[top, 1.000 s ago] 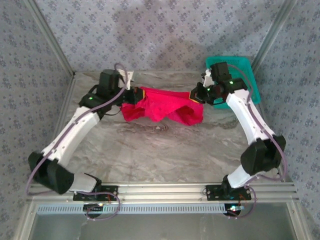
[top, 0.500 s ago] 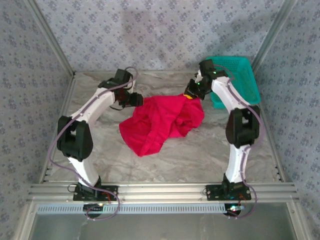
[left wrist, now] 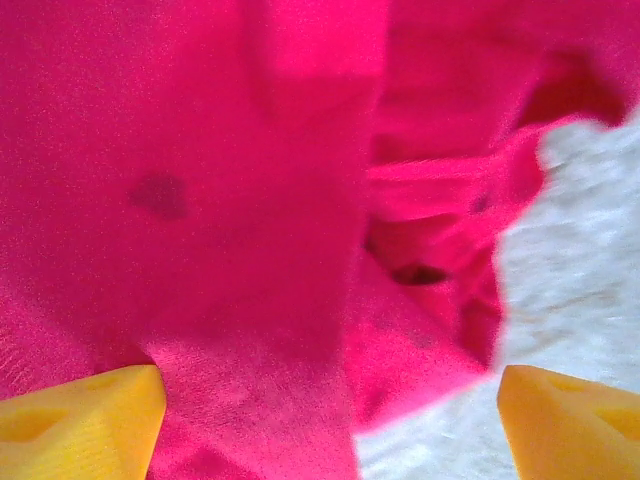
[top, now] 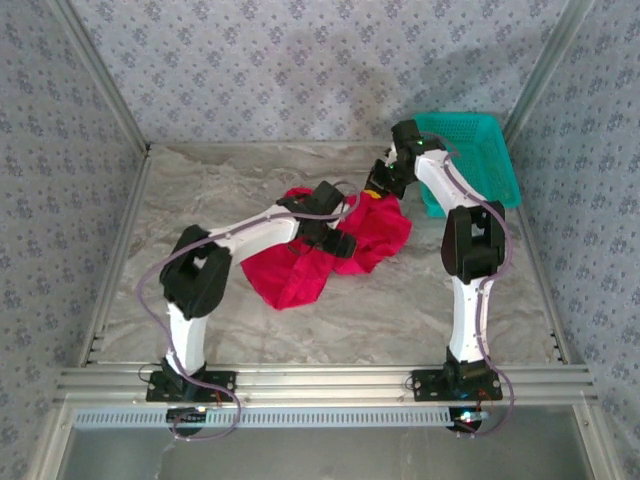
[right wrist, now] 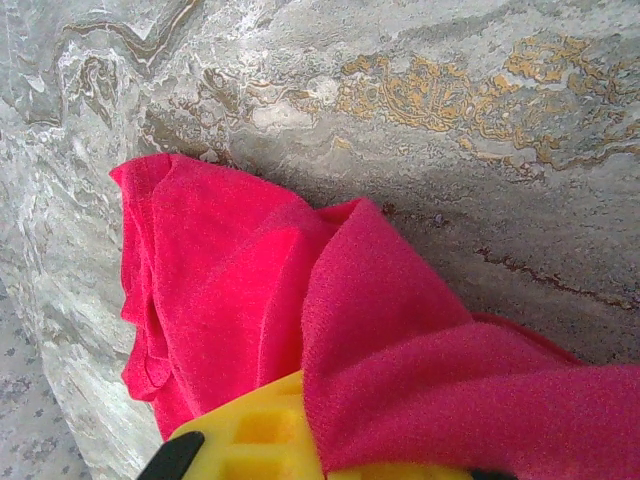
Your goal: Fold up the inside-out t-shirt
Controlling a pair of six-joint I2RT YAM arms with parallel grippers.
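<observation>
A second ago the red t-shirt hung stretched between both grippers above the far side of the table. Since then the left gripper has let go and swung in over the middle of the cloth, and the shirt has dropped into a rumpled heap on the marble, so the spread is lost. It will probably have to be laid out again before any fold can start. In the left wrist view the yellow pads stand wide apart with nothing between them, and the t-shirt lies loose just beneath, mostly under the left pad, with bare table under the right one. The right gripper is clamped on the far right corner of the shirt, beside the teal basket, and cloth drapes over its yellow finger.
</observation>
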